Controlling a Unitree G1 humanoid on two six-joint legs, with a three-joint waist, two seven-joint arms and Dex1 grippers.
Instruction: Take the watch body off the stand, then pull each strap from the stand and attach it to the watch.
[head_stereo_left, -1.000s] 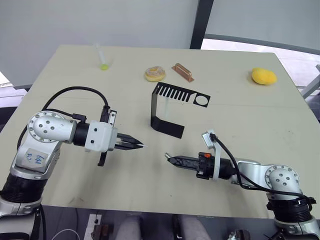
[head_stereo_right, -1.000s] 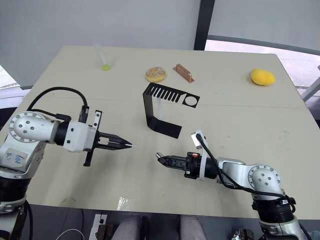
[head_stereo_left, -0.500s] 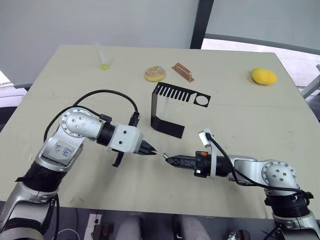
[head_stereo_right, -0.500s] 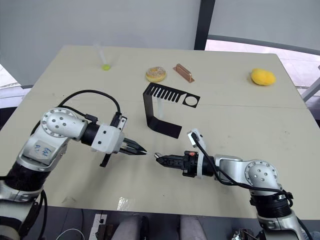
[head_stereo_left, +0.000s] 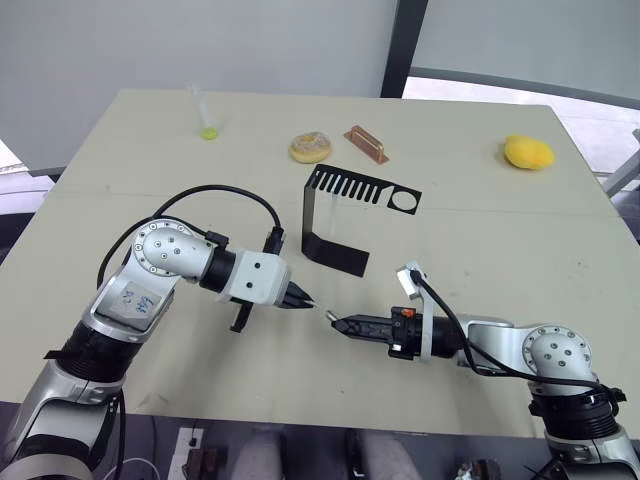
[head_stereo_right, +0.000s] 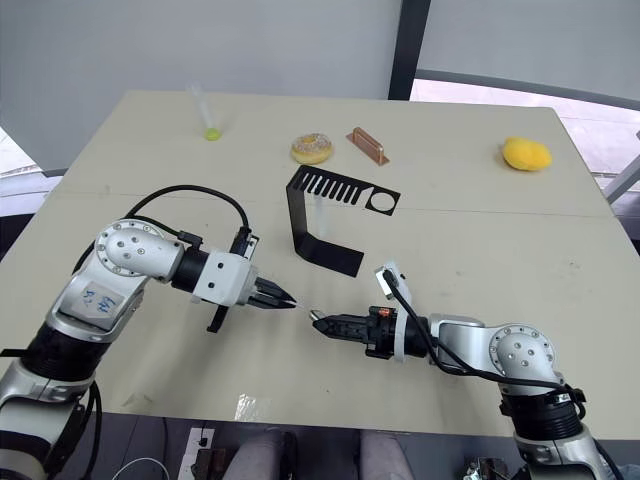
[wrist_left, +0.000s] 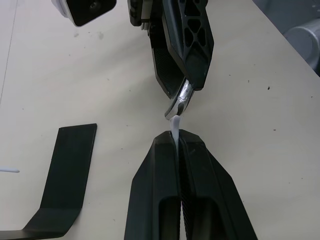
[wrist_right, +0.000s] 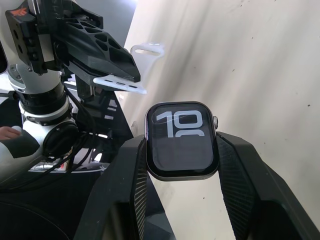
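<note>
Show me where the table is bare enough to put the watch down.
Bare: the table between the stand and the lemon, and the left edge below the tube. Crowded: the front centre, where the left gripper with its strap faces the right gripper holding the watch.

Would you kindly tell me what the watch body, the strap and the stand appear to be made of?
Watch body: glossy dark glass face, judging by reflections, with a silver-grey, probably metal, rim.
Strap: matte white with punched holes, likely rubber or silicone.
Stand: thin black sheet bent into shape, slightly shiny; painted metal or plastic, hard to tell.
</note>
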